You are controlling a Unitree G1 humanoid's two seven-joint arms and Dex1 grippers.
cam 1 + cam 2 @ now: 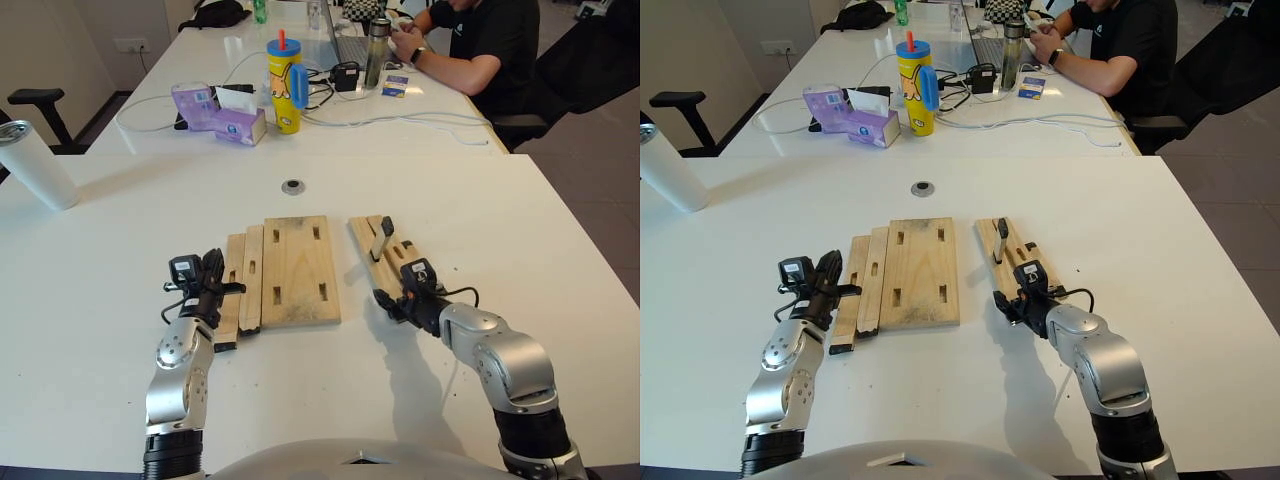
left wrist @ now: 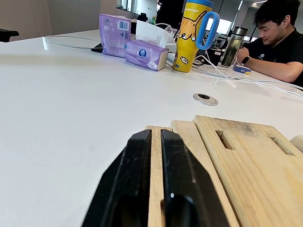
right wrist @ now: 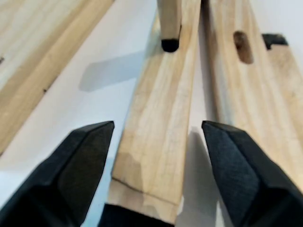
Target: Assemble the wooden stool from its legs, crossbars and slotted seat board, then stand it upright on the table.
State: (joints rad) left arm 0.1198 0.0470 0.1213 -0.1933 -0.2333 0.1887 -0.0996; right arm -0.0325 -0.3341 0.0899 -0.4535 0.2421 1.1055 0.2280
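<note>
Right hand (image 3: 157, 125) released astride one leg (image 3: 163, 90); left hand (image 2: 156, 133) clenched over another leg (image 1: 233, 275). Judged stiff, light wood: you pinch across the narrow sides.

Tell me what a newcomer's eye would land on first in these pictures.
Probably the wooden stool parts lying flat in the middle of the white table: the slotted seat board with legs on either side. Next come the robot's hands at those parts. The right hand is open astride the near end of a right-side leg, and the left hand is over the leftmost leg.
</note>
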